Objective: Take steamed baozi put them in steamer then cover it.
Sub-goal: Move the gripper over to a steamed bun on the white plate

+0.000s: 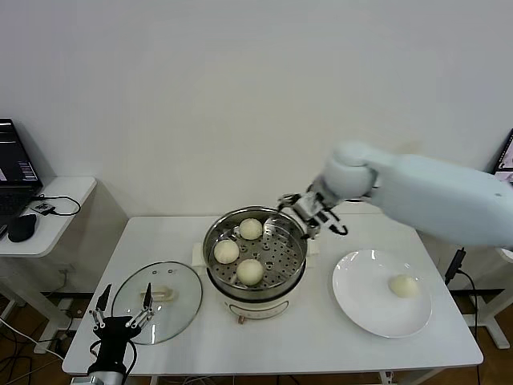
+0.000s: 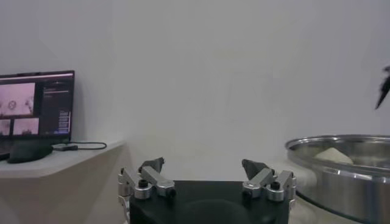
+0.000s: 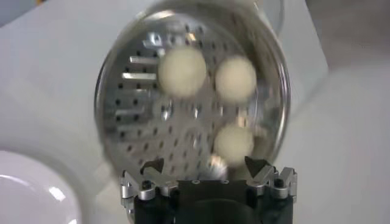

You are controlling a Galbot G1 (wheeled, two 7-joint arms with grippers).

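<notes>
The steamer (image 1: 292, 277) stands mid-table, a shiny steel pot on a cream base. Three baozi lie on its perforated tray: one at the back (image 1: 251, 229), one at the left (image 1: 226, 251), one at the front (image 1: 252, 272). A fourth baozi (image 1: 403, 285) lies on the white plate (image 1: 361, 301) to the right. My right gripper (image 1: 314, 214) is open and empty above the steamer's back right rim. In the right wrist view its gripper (image 3: 207, 167) hangs over the tray (image 3: 140, 122) with three buns (image 3: 181, 70). My left gripper (image 1: 120, 310) is open and empty at the table's front left.
The round glass lid (image 1: 172, 317) with a cream handle lies flat left of the steamer, by my left gripper. A side table (image 1: 60, 200) with a laptop (image 1: 14, 164) and mouse stands at the far left. The steamer's rim (image 2: 341, 164) shows in the left wrist view.
</notes>
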